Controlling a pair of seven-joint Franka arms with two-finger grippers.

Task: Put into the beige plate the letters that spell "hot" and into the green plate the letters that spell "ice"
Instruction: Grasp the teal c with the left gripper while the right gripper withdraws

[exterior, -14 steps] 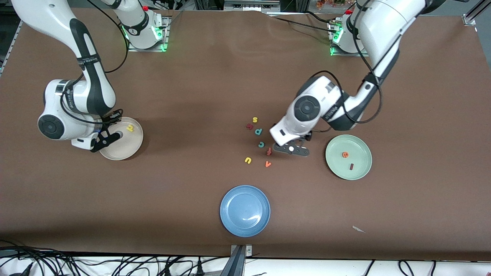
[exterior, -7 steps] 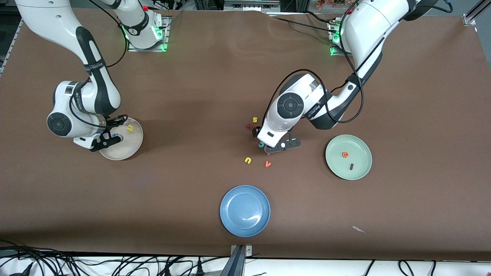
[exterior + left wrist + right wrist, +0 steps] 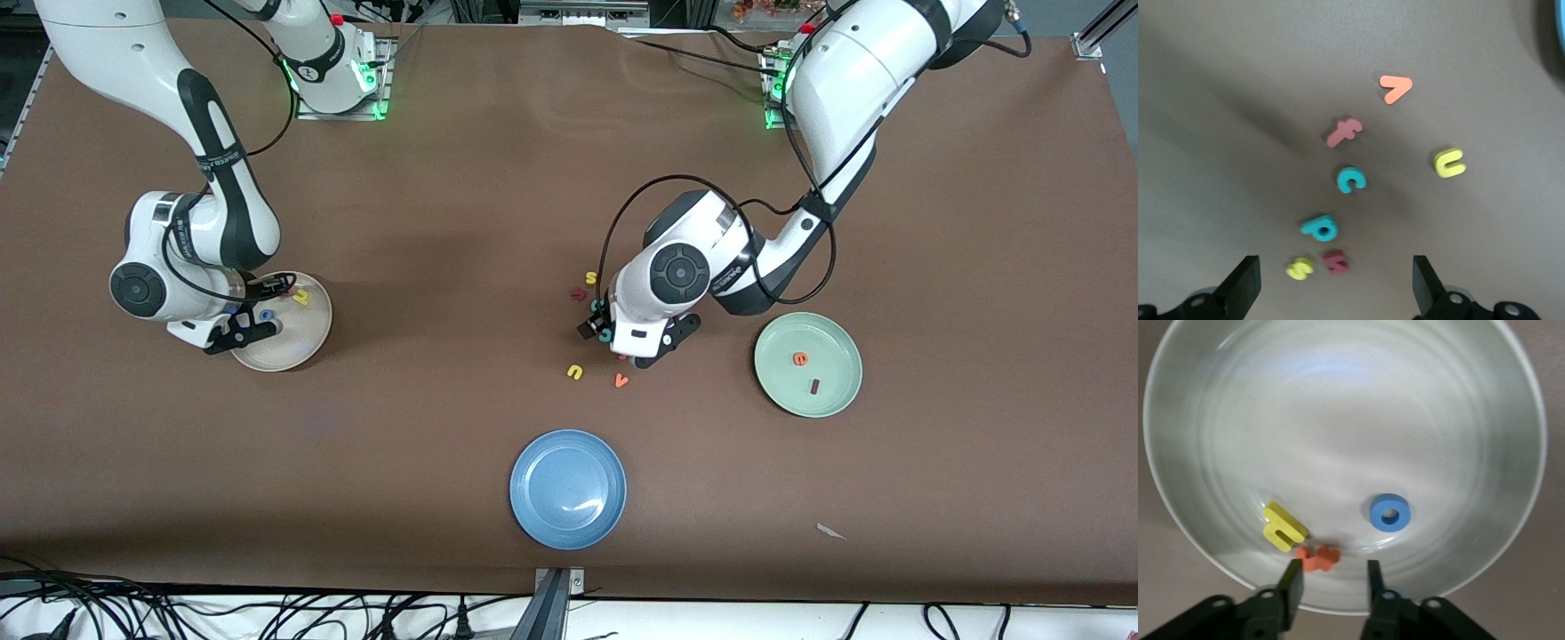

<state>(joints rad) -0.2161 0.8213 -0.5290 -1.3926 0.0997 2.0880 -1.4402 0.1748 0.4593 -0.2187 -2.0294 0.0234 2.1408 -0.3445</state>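
Teal c, mid-frame in the left wrist view under the left gripper with fingers spread wide, looks light, probably foam (pinch across its curved back); right gripper part-open over the beige plate.

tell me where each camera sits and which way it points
Front view: high across the table, facing both arms; shows the beige plate, green plate, blue plate and loose letters.
Left wrist view: on the left arm's wrist, looking straight down past the open left gripper at the teal c among loose letters on the table.
Right wrist view: on the right arm's wrist, looking down past the right gripper into the beige plate holding the blue o.
Shared: the front and right wrist views both show the beige plate.
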